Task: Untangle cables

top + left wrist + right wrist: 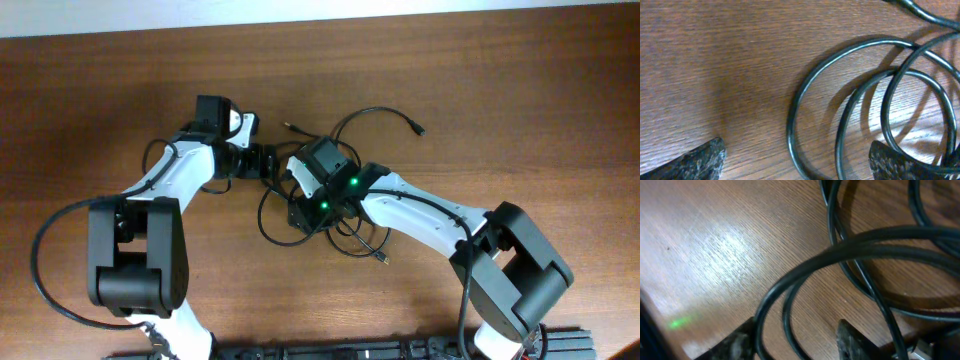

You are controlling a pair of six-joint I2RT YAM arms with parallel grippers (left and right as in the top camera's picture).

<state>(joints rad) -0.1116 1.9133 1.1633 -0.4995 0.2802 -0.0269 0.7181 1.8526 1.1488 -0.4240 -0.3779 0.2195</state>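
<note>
1. Starting with the wooden table [520, 70]: plain brown board, carrying the cables [372, 110] as one loose heap in the middle, between both arms.
2. Hanging low over the left edge of the heap: the left gripper [797, 162], spread wide and holding nothing. Curved strands lying flat on the wood across the gap, one passing just beside the right-hand finger [900, 162].
3. Sitting over the centre of the heap: the right gripper [795, 345], half open and not clamped on anything. Two strands running through the gap between its fingers [852, 340], crossing over other strands farther on.
4. Judging the cords themselves: thin, light and soft, with a smooth shiny jacket, so probably slippery in a pinch. Keeping their coiled curve, so likely springing back once let go. Not fragile, but a hard pull probably tightens the crossings instead of opening them.
5. Choosing the hold: best on an outer loop [792, 115] free of crossings, pinched across the cord. Better yet just behind a plug, for example near [420, 130], [292, 126] or [385, 258], thicker there and less likely to slide out.
</note>
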